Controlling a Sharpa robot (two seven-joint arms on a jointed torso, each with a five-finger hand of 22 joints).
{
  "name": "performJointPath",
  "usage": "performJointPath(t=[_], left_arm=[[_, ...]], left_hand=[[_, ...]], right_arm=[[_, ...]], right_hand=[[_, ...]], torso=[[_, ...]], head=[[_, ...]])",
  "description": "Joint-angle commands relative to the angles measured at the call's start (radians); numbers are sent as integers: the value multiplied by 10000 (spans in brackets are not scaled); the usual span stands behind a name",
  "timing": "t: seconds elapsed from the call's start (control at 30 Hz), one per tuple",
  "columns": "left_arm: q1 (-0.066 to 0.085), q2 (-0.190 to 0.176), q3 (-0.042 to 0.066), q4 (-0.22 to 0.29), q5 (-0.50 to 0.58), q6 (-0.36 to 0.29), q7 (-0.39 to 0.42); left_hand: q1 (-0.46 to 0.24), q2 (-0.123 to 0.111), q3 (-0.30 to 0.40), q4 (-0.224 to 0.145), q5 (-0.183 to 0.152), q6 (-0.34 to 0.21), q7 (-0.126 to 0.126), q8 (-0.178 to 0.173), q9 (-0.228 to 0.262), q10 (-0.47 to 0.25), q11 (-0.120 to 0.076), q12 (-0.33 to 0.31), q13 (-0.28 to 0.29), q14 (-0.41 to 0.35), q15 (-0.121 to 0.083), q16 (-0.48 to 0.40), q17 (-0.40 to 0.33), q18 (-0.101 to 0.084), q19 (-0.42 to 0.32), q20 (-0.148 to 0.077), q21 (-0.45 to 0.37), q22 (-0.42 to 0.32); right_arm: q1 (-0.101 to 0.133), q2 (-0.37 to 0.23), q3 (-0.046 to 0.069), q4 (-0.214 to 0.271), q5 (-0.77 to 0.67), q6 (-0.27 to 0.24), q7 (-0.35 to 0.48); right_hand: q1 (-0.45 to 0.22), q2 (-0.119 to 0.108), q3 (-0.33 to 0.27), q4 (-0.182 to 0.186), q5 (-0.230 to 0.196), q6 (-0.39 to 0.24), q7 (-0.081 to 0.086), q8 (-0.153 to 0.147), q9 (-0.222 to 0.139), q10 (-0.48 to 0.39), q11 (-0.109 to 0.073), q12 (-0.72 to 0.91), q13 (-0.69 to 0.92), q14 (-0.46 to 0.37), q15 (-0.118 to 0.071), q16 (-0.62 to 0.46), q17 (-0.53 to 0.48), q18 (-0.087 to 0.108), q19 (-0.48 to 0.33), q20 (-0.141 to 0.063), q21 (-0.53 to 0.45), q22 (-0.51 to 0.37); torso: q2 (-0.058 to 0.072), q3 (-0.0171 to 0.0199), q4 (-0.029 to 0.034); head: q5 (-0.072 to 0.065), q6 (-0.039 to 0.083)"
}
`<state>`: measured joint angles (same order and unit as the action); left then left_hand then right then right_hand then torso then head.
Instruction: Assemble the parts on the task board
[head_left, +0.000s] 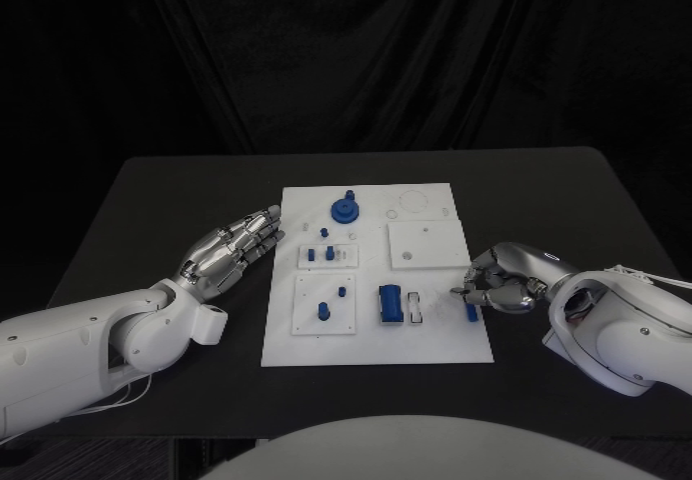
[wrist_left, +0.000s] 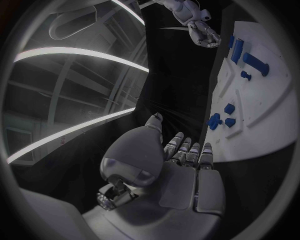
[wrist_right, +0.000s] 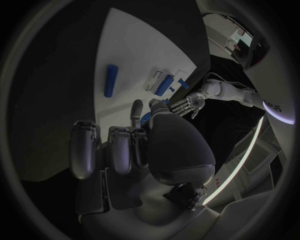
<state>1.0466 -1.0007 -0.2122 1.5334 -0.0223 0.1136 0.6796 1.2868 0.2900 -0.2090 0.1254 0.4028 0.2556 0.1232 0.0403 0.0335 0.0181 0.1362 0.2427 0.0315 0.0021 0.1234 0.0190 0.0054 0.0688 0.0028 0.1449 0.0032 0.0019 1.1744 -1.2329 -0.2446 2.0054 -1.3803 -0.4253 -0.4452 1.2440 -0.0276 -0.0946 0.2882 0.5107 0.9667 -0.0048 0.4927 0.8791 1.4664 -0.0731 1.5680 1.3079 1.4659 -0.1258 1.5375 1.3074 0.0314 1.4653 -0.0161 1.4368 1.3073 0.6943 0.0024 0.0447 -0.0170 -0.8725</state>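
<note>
**Hands flank the task board**

The task board (head_left: 433, 345) carries blue parts, including a round knob (head_left: 346, 210) and cylinder (head_left: 389, 304). Left hand (head_left: 231, 250) hovers beside it, fingers extended, empty. Right hand (head_left: 498, 285) curls over a small blue peg (head_left: 472, 312); hold unclear.

The flat white rectangular task board (head_left: 433, 340) is lying in the middle of the black table, its long side running away from the robot; small blue plastic parts are sitting on it. A round blue knob with a short stem (head_left: 348, 209) is standing upright near the far edge; a thick blue cylinder (head_left: 389, 304) is lying lengthwise in the near half, just beside a pale slot; a slim blue bar (head_left: 472, 312) is lying near the board's right edge; several tiny blue pegs (head_left: 330, 252) are standing on the left raised plates.
</note>
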Motion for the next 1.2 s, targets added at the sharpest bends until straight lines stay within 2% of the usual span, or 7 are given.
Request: performJointPath(t=[0.03,0.07,0.17,0.3,0.73,0.97,1.2], left_arm=[[-8,14,8,24,42,24,774],[-8,15,8,24,45,24,776],[-8,20,8,23,52,28,781],[-8,28,8,15,57,34,782],[-10,32,8,0,60,59,776],[-13,18,8,0,60,63,773],[-17,28,8,-3,61,76,767]], left_hand=[[118,-21,36,-32,44,22,66,-28,11,21,63,56,3,9,86,43,8,192,-2,49,-11,1],[118,-21,36,-32,44,22,66,-28,11,21,63,56,3,9,86,43,8,192,-2,49,-11,1],[118,-21,36,-32,44,22,66,-28,11,21,63,56,3,9,86,43,8,192,-2,49,-11,1],[127,-25,42,-50,50,16,71,-27,11,24,65,49,3,10,92,44,9,194,-3,58,-11,1],[127,-25,42,-50,50,16,71,-27,11,24,65,49,3,10,92,44,9,194,-3,58,-11,1],[136,-23,52,-65,61,17,77,-26,11,25,66,52,3,11,97,46,9,196,-2,64,-11,1],[136,-23,52,-65,61,17,77,-26,11,25,66,52,3,11,97,46,9,196,-2,64,-11,1]], right_arm=[[12,-88,-25,-11,-1231,366,-1128],[12,-101,-31,-20,-1373,414,-1226],[11,-111,-43,-38,-1796,574,-1519],[7,-55,-52,-60,-2237,769,-1837],[-188,243,-57,-210,-2613,1030,-2221],[-284,414,-57,-344,-2627,1061,-2266],[-352,542,-57,-487,-2630,1185,-2304]], right_hand=[[64,-13,68,4,38,37,80,-61,-60,1044,90,28,2628,895,54,-6,1852,32,494,70,24,2174],[69,-13,72,3,52,45,81,-73,-76,1044,92,28,2628,897,57,-1,1862,32,495,72,25,2174],[76,-16,77,2,75,58,83,-91,-99,1044,95,28,2628,899,60,3,1872,28,501,76,40,2180],[63,-28,69,9,77,71,89,-100,-113,1044,99,28,2628,893,63,-10,1842,32,494,79,24,2174],[-174,-3,17,38,-132,156,130,-216,-268,1044,139,28,2628,874,98,-54,1748,49,466,116,-41,2151],[-303,30,-7,38,-302,182,146,-266,-334,1044,152,28,2628,870,112,-65,1726,54,459,131,-59,2145],[-327,66,26,20,-337,46,237,-640,-671,1044,226,28,2628,862,167,-85,1686,62,443,178,-100,2133]], torso=[[2,-8,9],[-2,-23,11],[1,-14,-12],[6,0,3],[1,-1,-5],[4,2,-1],[3,3,-5]], head=[[-46,-1],[-64,-1],[-106,-1],[-174,-1],[-132,-1],[-161,-1],[-199,-1]])
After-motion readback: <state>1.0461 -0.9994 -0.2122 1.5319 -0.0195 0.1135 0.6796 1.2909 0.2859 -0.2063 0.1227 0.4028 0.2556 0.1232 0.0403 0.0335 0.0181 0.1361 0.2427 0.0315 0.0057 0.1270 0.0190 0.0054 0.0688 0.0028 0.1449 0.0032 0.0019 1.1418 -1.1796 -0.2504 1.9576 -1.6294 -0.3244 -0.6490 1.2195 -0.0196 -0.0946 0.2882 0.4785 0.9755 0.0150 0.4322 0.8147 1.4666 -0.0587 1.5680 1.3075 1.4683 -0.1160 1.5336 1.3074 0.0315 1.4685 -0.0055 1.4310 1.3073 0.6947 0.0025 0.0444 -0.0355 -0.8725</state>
